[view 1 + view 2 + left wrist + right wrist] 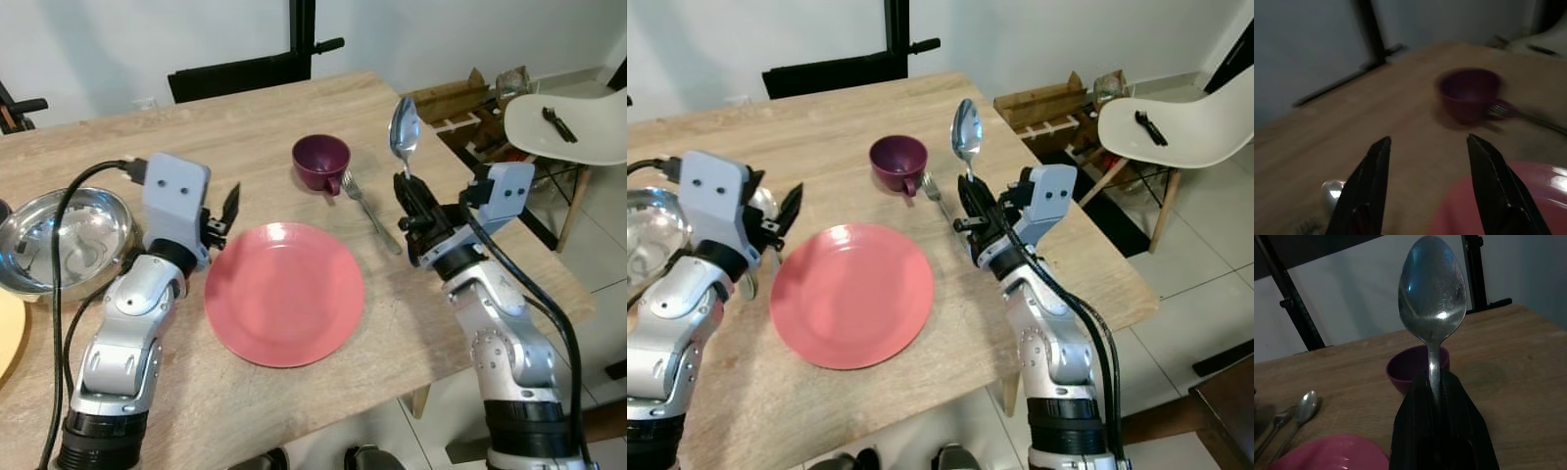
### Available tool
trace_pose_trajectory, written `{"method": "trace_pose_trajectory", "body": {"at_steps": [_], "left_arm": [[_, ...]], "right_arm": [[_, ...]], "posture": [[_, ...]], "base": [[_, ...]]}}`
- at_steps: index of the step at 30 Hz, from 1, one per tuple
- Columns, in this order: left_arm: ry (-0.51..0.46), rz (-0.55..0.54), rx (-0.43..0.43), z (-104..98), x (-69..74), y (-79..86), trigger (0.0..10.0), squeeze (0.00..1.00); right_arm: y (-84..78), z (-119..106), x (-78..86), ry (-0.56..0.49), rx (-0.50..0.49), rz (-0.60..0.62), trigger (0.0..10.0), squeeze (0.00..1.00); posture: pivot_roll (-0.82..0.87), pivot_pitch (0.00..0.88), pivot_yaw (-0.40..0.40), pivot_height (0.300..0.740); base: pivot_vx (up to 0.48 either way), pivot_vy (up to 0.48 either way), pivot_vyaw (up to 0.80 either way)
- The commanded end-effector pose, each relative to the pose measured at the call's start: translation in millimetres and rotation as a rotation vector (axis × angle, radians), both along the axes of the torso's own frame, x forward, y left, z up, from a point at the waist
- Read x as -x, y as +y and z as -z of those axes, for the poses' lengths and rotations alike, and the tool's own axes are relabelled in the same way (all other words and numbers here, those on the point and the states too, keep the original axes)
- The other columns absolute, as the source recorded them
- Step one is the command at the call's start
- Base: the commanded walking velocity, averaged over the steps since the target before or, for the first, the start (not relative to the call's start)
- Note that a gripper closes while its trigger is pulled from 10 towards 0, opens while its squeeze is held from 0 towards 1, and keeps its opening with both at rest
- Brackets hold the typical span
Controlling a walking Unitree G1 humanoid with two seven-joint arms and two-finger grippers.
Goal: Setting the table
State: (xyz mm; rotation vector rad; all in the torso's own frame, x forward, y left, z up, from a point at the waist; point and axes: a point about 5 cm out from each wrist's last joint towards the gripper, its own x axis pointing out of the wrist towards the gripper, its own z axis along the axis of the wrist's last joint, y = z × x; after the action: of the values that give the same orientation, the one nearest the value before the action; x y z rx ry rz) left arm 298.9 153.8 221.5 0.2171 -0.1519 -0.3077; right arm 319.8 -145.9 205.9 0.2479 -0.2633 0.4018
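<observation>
My right end effector [409,201] is clamped on a spoon [404,130], bowl up, above the table [245,127] right of the pink plate [284,292]. A fork [370,210] lies between them, touching the purple cup [321,161]. My left end effector [227,211] is apart, hovering at the plate's left edge beside a steel bowl [61,240].

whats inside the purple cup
Nothing can be seen in the purple cup: its inner wall and what shows of the bottom look bare. The near rim hides the front of the bottom. A fork lies beside it on the table.
</observation>
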Motion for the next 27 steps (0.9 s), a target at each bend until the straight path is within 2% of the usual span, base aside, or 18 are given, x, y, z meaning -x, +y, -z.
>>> {"method": "trace_pose_trajectory", "body": {"at_steps": [1,4,5,9,13,19,27], "left_arm": [[0.059,0.089,-0.025,-1.2,2.6,-2.7,10.0,0.0],[0.069,0.103,-0.04,-2.7,2.9,-1.1,10.0,0.0],[0.098,0.109,-0.02,-8.1,2.6,6.1,10.0,0.0],[0.104,0.114,-0.01,-11.7,3.5,11.2,10.0,0.0],[0.106,0.157,-0.017,-16.7,7.6,14.0,10.0,0.0],[0.111,0.193,-0.023,-22.7,9.1,9.6,10.0,0.0],[0.138,0.197,-0.041,-23.7,13.5,12.2,10.0,0.0]], "right_arm": [[-2.6,-0.8,-7.9,-0.004,0.043,-0.001,10.0,0.0],[-2.7,-1.2,-11.9,-0.001,0.057,-0.003,10.0,0.0],[-1.4,-1.8,-24.9,0.012,0.087,-0.02,10.0,0.0],[-0.4,-0.8,-35.5,0.024,0.12,-0.028,10.0,0.0],[-6.1,6.7,-57.1,0.08,0.205,0.007,10.0,0.0],[-8.6,3.0,-72.1,0.096,0.292,0.055,10.0,0.0],[-14.9,6.2,-80.9,0.124,0.375,0.032,10.0,0.0]], "posture": [[-0.13,0.098,0.066,0.74],[-0.13,0.098,0.066,0.74],[-0.12,0.121,0.077,0.74],[-0.12,0.133,0.086,0.74],[-0.1,0.147,0.105,0.74],[-0.1,0.163,0.115,0.74],[-0.08,0.176,0.118,0.74]], "base": [[0.0,0.0,0.0],[0.0,0.0,0.0],[0.0,0.0,0.0],[0.0,0.0,0.0],[0.0,0.0,0.0],[0.0,0.0,0.0],[0.0,0.0,0.0]]}}
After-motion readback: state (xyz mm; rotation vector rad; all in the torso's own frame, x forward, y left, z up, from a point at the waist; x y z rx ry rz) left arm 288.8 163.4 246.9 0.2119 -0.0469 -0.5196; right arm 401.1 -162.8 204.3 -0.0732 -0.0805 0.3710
